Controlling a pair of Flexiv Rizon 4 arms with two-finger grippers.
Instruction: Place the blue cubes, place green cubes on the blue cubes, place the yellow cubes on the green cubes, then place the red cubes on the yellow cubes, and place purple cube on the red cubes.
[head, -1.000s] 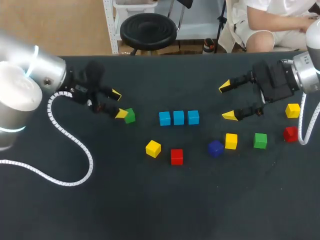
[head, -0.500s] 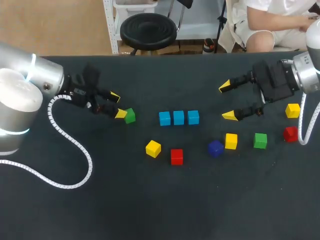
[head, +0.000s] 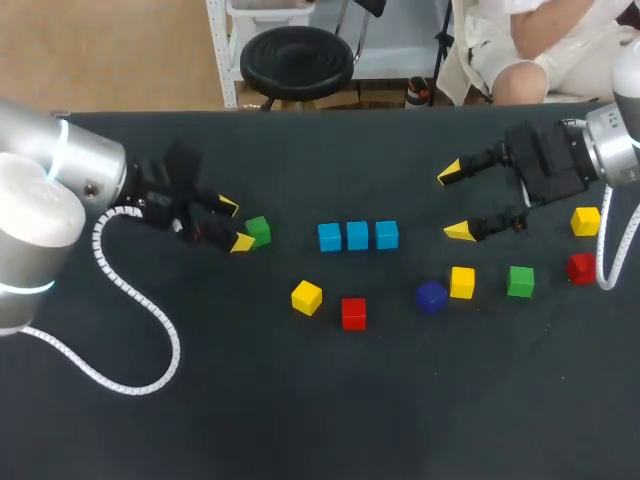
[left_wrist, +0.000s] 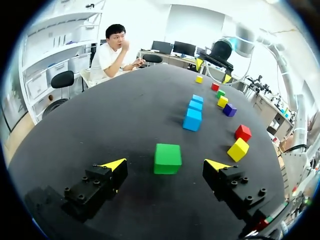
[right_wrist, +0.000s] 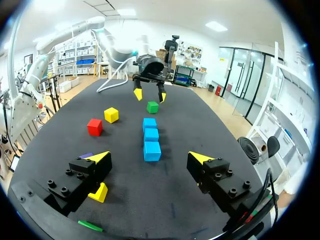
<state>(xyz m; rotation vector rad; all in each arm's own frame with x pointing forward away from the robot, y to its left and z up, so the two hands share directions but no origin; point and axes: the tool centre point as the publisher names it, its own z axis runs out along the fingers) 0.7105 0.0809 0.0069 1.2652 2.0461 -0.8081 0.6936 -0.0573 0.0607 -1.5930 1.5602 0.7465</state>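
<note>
Black table (head: 300, 420) beneath both arms. Left gripper (head: 235, 224): fingers spread wide and released, low over the surface. Just ahead of its yellow tips, in line with the gap and clear of both fingers in the wrist view, a green cube (left_wrist: 167, 158). Beyond that, three blue cubes (head: 357, 236) in a tight row near the table's middle. Nearer the robot from the row, a yellow cube (head: 307, 297) and a red cube (head: 353, 313) close together.

Right gripper (head: 455, 202): fingers likewise wide apart, holding nothing, facing the blue row from its other end. Beside its nearer finger, a purple cube (head: 431, 297), a second yellow cube (head: 462, 282) and a second green cube (head: 520, 281). Behind that gripper, toward the table's edge, a second red cube (head: 581, 268) and a third yellow cube (head: 586, 221). All cubes flat on the table.
</note>
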